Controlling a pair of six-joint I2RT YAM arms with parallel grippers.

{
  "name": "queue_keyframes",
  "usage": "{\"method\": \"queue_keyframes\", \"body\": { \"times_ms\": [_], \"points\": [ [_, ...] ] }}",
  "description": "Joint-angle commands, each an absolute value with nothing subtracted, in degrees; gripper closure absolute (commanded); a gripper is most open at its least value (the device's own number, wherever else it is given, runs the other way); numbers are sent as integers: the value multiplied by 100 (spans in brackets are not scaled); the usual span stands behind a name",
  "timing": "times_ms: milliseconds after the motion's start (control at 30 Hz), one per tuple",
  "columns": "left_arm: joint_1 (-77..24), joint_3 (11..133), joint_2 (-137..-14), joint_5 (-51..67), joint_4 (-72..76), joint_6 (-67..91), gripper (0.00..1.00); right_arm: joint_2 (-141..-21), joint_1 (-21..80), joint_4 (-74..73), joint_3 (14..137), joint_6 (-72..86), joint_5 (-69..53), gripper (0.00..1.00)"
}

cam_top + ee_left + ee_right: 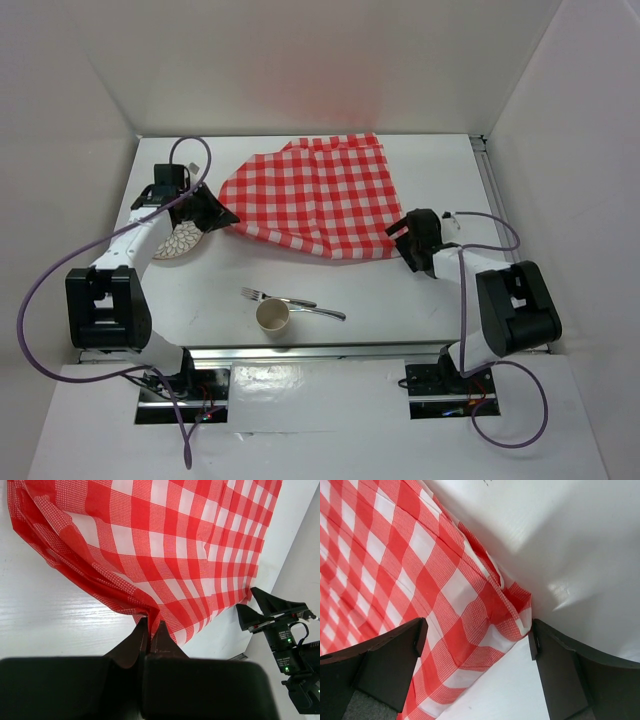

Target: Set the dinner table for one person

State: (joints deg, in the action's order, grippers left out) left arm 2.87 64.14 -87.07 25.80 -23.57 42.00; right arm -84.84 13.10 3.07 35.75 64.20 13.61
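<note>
Nearest the arm bases, a pale cup [272, 316] stood upright on the dinner table [400, 295], well on the near side of both grippers and roughly between them. A fork [272, 296] lay just behind the cup. A second piece of cutlery [322, 312], too small to identify, ran off to the cup's right. All three lay apart from the cloth, with a strip of bare white tabletop in between. Farther out, the left gripper [225, 216] was clenched on the left corner of the red-and-white checked cloth [310, 195]. In the wrist view its fingers [142, 640] met tip to tip on a bunched fold of the fabric. A patterned plate [180, 243] lay just to that gripper's near left, and the left arm crossed over it and hid part of it. Across the table, the right gripper [403, 238] was spread wide at the cloth's near right corner. That corner lay loose on the tabletop between its fingers [395, 655], gripped by neither. Beyond both grippers the cloth stretched away in rumpled folds, its far hem reaching almost to the far edge of the table, which carried everything and was ringed by plain white walls [320, 60].
</note>
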Motion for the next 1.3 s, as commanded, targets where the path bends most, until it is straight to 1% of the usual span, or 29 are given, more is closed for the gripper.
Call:
{"method": "queue_keyframes", "body": {
  "times_ms": [0,33,167,300,333,367,433,533,600,633,667,700,733,767,800,900,1033,1133,1167,1267],
  "points": [
    [299,6627,-8728,2733,-2312,4078,100,-8832,1240,-590,3542,5863,1863,5],
    [299,6627,-8728,2681,-2312,4078,100,-8833,1161,-528,3542,5706,1611,3],
    [351,6732,-8728,2628,-2364,4025,100,-9034,1090,-439,3604,5625,1328,0],
    [352,6732,-8728,2628,-2364,3973,100,-9193,1090,-413,3753,5546,1239,0],
    [352,6732,-8780,2689,-2364,3973,100,-9193,1090,-335,3753,5459,1152,10],
    [352,6732,-8780,2689,-2312,4025,100,-9193,1090,-160,3753,5388,821,17],
    [352,6732,-8832,2689,-2312,4025,100,-9298,1090,191,3683,5440,590,29],
    [352,6732,-8833,2742,-2312,4078,100,-9579,1230,246,3752,5651,527,30],
    [352,6732,-8833,2742,-2312,4078,100,-9817,1309,246,3831,5809,527,36],
    [352,6732,-8833,2742,-2364,4078,100,-9817,1310,307,3832,5810,527,40],
    [352,6811,-8833,2742,-2364,4009,100,-9870,1310,308,3884,5810,527,49],
    [352,6812,-8833,2742,-2416,4008,100,-9870,1362,308,3885,5810,527,68],
    [352,6890,-8833,2742,-2417,4008,100,-9870,1362,308,4050,5810,527,80],
    [352,6891,-8833,2742,-2469,4008,100,-9740,1362,107,4139,5810,606,93],
    [352,6943,-8833,2742,-2470,4008,100,-9634,1362,-25,4235,5810,606,100],
    [404,7197,-8833,2742,-2584,4008,100,-8976,1362,-465,4675,5485,940,100],
    [632,8144,-8833,2900,-2952,3946,100,-7938,1187,-922,5404,4792,1011,100],
    [940,8717,-8676,3137,-3093,3894,100,-7253,1028,-1501,6238,4370,958,100],
    [1019,9119,-8614,3268,-3198,3894,100,-7103,1028,-1686,6701,4290,1019,100],
    [1335,9701,-8245,3541,-3252,3946,100,-6488,1028,-2266,7302,4123,1020,100]
  ]
}}
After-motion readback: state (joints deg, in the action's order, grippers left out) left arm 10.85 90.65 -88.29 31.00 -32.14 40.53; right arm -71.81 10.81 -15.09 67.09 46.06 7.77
